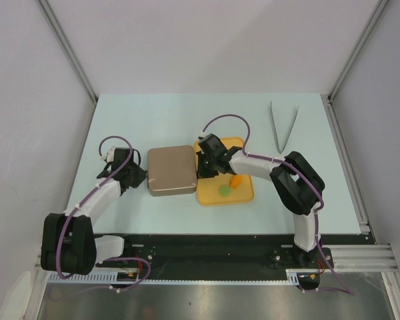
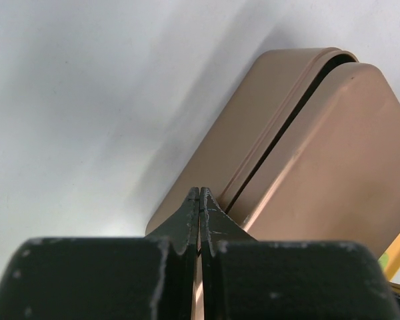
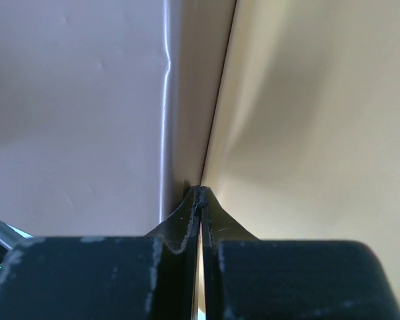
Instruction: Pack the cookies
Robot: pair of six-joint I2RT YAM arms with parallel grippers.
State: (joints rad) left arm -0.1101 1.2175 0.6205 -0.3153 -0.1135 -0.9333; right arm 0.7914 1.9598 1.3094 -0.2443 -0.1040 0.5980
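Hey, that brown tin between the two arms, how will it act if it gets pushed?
Probably slides rather than tips: the tin sits low and flat on the table. Its glossy sides look slippery. The lid seems loose, with a dark gap showing, so it may shift.

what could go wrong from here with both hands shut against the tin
The lid of the tan rounded metal tin looks unseated, a dark gap showing; the shut left hand and right hand at its edges could slip or shove the tin. The right arm reaches over the yellow plastic tray and might knock the orange cookie and green cookie there.
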